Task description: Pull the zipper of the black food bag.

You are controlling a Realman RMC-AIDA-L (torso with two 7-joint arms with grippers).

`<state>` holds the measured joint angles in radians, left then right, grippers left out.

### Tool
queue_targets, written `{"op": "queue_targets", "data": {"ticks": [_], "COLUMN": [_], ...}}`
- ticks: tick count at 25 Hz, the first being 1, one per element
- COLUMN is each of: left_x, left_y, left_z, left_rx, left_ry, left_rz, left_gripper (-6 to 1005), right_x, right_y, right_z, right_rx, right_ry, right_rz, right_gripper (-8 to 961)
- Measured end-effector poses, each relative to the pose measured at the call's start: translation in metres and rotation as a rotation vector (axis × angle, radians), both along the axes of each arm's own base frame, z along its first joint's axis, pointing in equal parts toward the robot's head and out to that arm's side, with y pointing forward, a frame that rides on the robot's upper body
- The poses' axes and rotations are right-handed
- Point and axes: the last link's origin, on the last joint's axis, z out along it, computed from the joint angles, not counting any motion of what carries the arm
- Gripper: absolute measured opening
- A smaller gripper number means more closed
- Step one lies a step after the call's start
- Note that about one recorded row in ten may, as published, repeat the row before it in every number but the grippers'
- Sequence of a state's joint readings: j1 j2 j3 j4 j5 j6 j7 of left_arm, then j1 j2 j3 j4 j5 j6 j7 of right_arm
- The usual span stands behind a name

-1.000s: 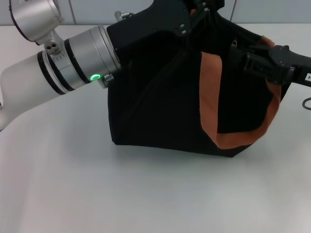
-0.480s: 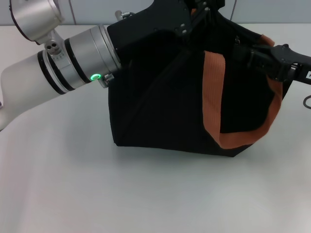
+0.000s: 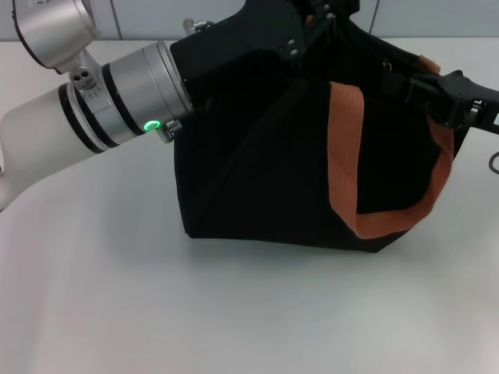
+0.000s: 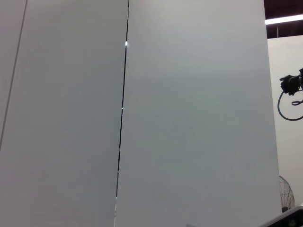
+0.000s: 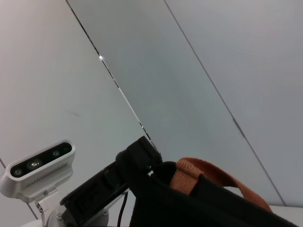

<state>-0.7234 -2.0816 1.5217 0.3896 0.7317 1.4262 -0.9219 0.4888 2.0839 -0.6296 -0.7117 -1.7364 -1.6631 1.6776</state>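
Note:
The black food bag [image 3: 265, 171] stands on the white table, with one rust-orange strap handle [image 3: 343, 156] hanging down its front. My left gripper [image 3: 316, 17] reaches in from the left and sits at the bag's top edge, where the fabric is drawn up toward it. My right gripper [image 3: 408, 84] comes in from the right at the bag's upper right corner. A small silver tab, which looks like the zipper pull [image 3: 385, 66], shows just beside its tip. The right wrist view shows the bag's top [image 5: 213, 203], an orange strap [image 5: 199, 174] and the left gripper's black body [image 5: 137, 161].
The white table [image 3: 234, 312] spreads out in front of the bag. A dark cable loop [image 3: 493, 164] lies at the right edge. The left wrist view shows mostly grey wall panels [image 4: 189, 118]. The left wrist camera [image 5: 40, 165] shows in the right wrist view.
My right gripper has moved to the right along the bag's top. The silver tab and the orange strap have shifted slightly right with it. The left arm has held still.

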Motion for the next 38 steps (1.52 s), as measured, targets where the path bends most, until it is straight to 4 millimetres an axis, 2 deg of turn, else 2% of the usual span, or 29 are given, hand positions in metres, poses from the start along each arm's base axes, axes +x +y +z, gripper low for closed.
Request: {"op": "queue_targets", "data": {"ticks": [20,38], "left_x": [-0.004,-0.005], "left_y": [0.001,0.001], "left_z": [0.003,0.003], "left_rx": [0.025,0.027], "left_ry": [-0.014,-0.015], "left_rz": [0.018,0.024], "left_gripper": [24,24], "right_x": [0.017,0.051], "right_y": [-0.007,-0.024], "right_z": [0.006,0.018], "right_rx": [-0.009,0.062], "right_ry": [0.035,0.070], "right_rz": [-0.106,-0.244], "right_gripper": [-2,-1]}}
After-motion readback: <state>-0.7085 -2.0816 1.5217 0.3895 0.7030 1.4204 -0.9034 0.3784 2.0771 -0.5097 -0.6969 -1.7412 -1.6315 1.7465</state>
